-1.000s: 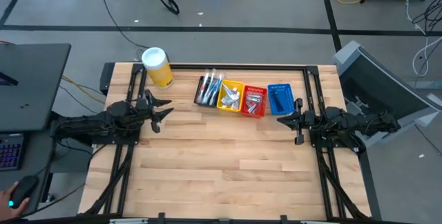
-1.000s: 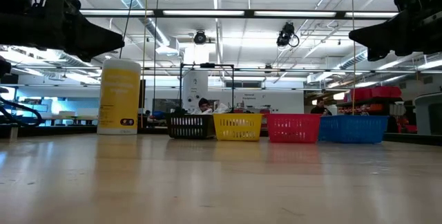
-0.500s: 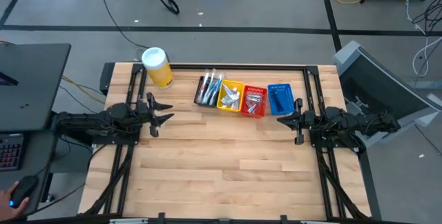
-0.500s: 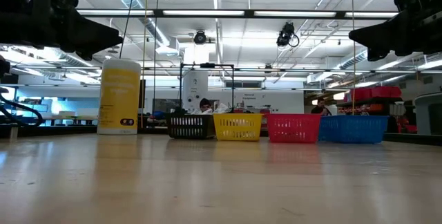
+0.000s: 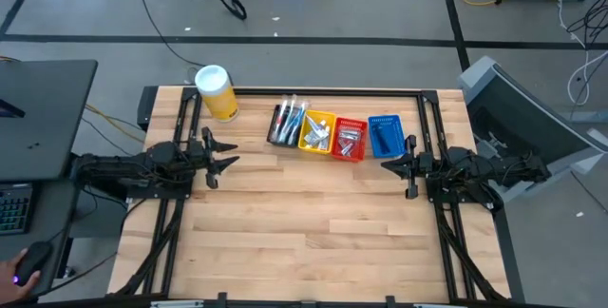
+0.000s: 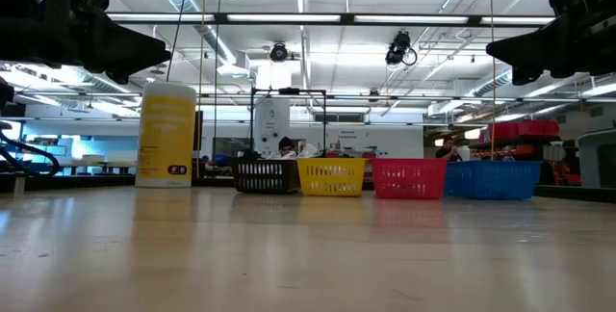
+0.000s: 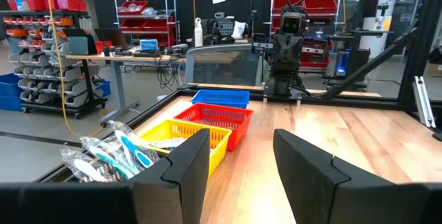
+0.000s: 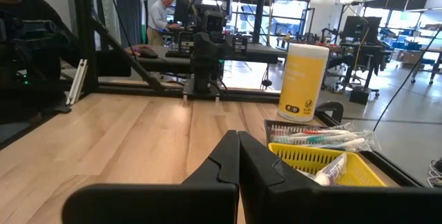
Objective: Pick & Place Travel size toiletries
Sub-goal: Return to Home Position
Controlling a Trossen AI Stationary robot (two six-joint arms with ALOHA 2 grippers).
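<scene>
The toiletries lie in a row of four little baskets by the table's far edge. Pale toothbrushes (image 5: 288, 118) fill the black basket, white tubes (image 5: 318, 134) the yellow one, more small packets (image 5: 350, 139) the red one, and dark blue razors (image 5: 384, 139) the blue one. My left gripper (image 5: 226, 155) hovers open above the table's left part, pointing right, level with the baskets; the left wrist view (image 7: 242, 172) shows its fingers apart. My right gripper (image 5: 407, 167) hovers shut beside the blue basket's near right corner, pointing left; its fingers (image 8: 238, 156) are together. Neither holds anything.
A big yellow canister with a white lid (image 5: 216, 91) stands at the far left corner. Bare wooden tabletop (image 5: 313, 213) spreads between the arms and toward the near edge. Dark frame rails run along the table's sides. A person in dark clothes (image 8: 27, 44) is beyond the table's left side.
My left gripper has shifted slightly toward the table's near edge, still open, and has been still for the last half second. The right arm and the baskets have not moved.
</scene>
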